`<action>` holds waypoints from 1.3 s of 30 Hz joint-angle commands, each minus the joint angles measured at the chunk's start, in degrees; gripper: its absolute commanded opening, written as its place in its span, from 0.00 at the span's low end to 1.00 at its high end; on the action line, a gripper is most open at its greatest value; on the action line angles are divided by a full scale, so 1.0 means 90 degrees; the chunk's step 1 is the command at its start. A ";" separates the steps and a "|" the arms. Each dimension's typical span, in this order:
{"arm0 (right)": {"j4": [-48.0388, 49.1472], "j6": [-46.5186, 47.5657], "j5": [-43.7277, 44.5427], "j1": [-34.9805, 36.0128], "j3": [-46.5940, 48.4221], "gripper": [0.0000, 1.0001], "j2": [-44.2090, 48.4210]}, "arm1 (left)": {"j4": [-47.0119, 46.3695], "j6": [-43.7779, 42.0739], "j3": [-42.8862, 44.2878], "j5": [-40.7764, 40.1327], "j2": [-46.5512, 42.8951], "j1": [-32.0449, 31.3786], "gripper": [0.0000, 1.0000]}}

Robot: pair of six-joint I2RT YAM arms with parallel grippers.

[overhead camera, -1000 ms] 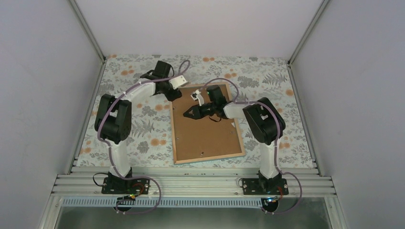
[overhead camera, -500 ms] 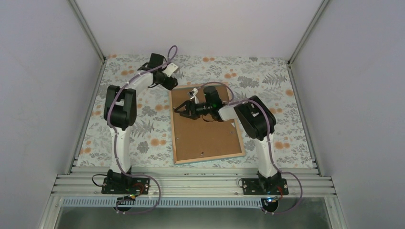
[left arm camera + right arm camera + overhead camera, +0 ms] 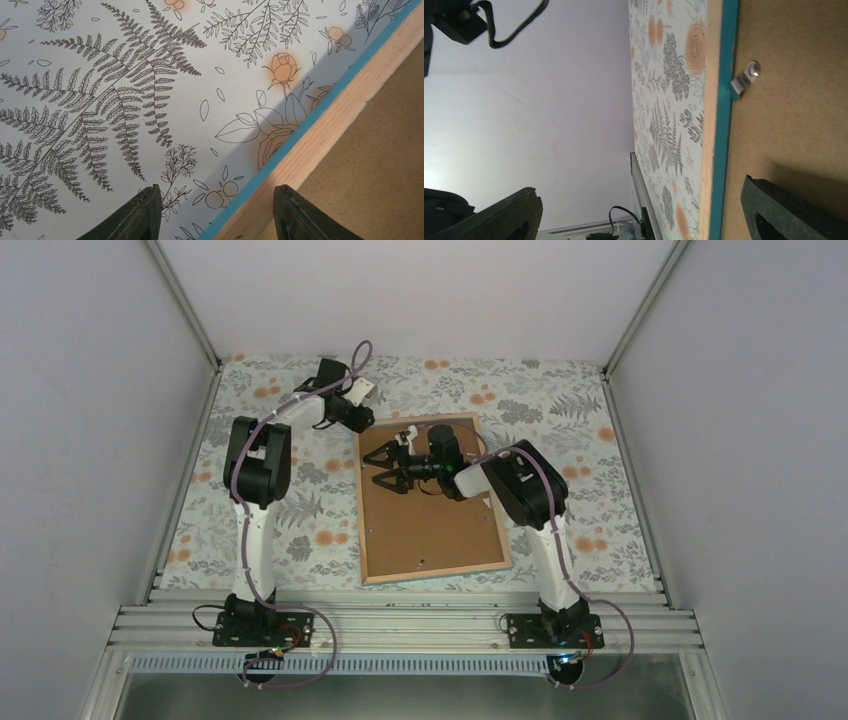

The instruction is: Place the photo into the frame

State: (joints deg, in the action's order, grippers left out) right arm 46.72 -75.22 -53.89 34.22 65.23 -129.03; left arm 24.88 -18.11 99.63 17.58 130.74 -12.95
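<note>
The frame point(image 3: 361, 515) lies face down on the floral tablecloth, pale wood back up, its teal edge point(image 3: 300, 136) showing at the side. A brown backing board point(image 3: 430, 525) fills it. The photo is hidden. My left gripper point(image 3: 360, 422) hovers at the frame's far left corner; in the left wrist view it point(image 3: 215, 212) stands open across the frame's edge, one finger over the cloth, one over the wood. My right gripper point(image 3: 381, 470) is wide open over the board's upper left. In the right wrist view it point(image 3: 644, 215) spans the teal rim point(image 3: 724, 125), holding nothing.
A small metal clip point(image 3: 746, 77) sits on the backing board point(image 3: 794, 110) beside the rim. The patterned tablecloth point(image 3: 100, 100) covers the table around the frame. Grey walls close in on three sides, and an aluminium rail point(image 3: 400, 625) runs along the near edge.
My right gripper went from shut to wide open and slid left toward the frame's left edge. The left arm drew back and straightened, its gripper staying by the far left corner.
</note>
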 commanded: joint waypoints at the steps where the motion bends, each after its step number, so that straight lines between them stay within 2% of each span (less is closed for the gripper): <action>1: -0.0007 -0.0704 0.0349 0.0309 0.0059 0.99 -0.0466 | 0.0096 0.0124 -0.0388 0.0085 -0.0079 -0.0007 0.55; 5: -0.0525 -0.0663 0.0656 0.0386 0.0271 1.00 -0.0506 | 0.0061 0.0090 -0.0578 0.0067 -0.0134 -0.0071 0.53; 8: -0.2312 -0.0262 0.0905 0.0425 0.0952 1.00 -0.0633 | 0.0041 0.0068 -0.0747 0.0012 -0.0204 -0.0133 0.51; 10: -0.2723 -0.0197 0.1135 0.0436 0.1069 1.00 -0.0579 | -0.0011 0.0058 -0.0893 -0.0010 -0.0265 -0.0153 0.50; 16: -0.2983 -0.0293 0.1521 0.0429 0.1008 0.98 -0.0524 | -0.0239 0.0078 -0.1379 -0.0082 -0.0421 -0.0182 0.48; 24: -0.3264 0.0090 0.1856 0.0382 0.0656 0.97 0.0095 | -0.0283 0.0112 -0.1437 -0.0100 -0.0451 -0.0182 0.46; 30: -0.3137 0.0144 0.1819 0.0344 0.0692 0.96 0.0061 | -0.0266 0.0101 -0.1474 -0.0024 -0.0445 -0.0189 0.44; 39: -0.2784 0.0299 0.1917 0.0244 0.0398 0.96 0.0549 | -0.0257 0.0030 -0.1587 0.0024 -0.0442 -0.0192 0.41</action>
State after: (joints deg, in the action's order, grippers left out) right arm 25.82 -74.56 -41.23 37.78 70.54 -124.75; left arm 15.77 -18.00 87.72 17.04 125.62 -14.17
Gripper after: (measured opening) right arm 0.962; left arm 0.413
